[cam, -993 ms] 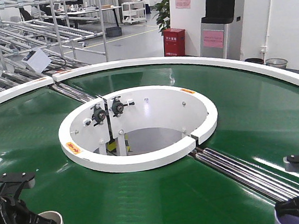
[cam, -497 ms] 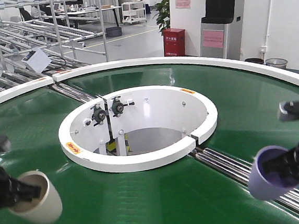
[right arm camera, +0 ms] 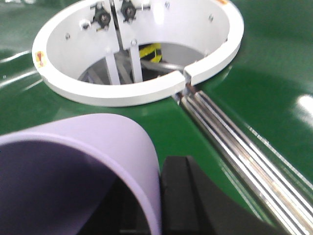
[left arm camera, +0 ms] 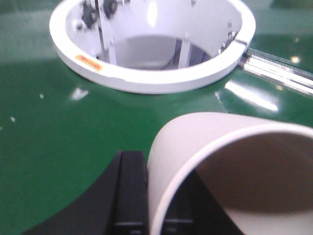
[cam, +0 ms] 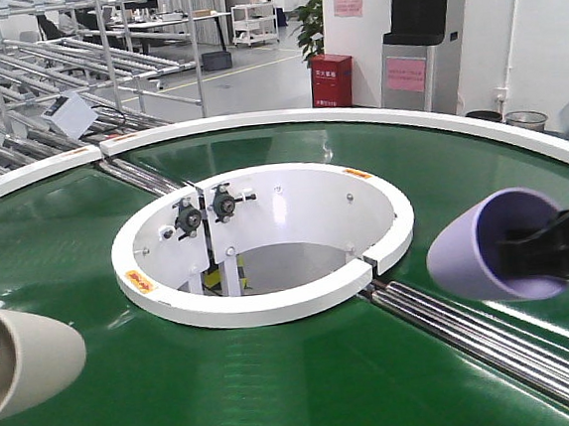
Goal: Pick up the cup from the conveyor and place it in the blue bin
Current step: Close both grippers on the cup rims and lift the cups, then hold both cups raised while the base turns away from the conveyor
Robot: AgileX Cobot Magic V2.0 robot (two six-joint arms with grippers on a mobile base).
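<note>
A cream cup (cam: pixel 28 357) is lying tipped on its side in the left tool (left arm camera: pixel 154 208), which is pinching the cup's rim — one finger (left arm camera: pixel 129 193) outside the wall, the other inside. The right tool (right arm camera: pixel 156 205) is gripping a lilac cup (cam: pixel 479 246) the same way, with the base pointing away from it. Ahead of both tools, the green worktop (cam: pixel 309 380) is curving around the white central ring (cam: pixel 272 299) — steel rollers (cam: pixel 474 331) are lying just beyond the right tool.

Conveyor (cam: pixel 300 391): spread across the lower frame.
Central ring (cam: pixel 273 304): set at its middle.
Rollers (cam: pixel 474 331): laid from ring toward lower right.
Left cup (cam: pixel 28 360): held at lower left edge.
Right cup (cam: pixel 477 251): held right of ring.
Racks (cam: pixel 51 54): placed behind, upper left.
</note>
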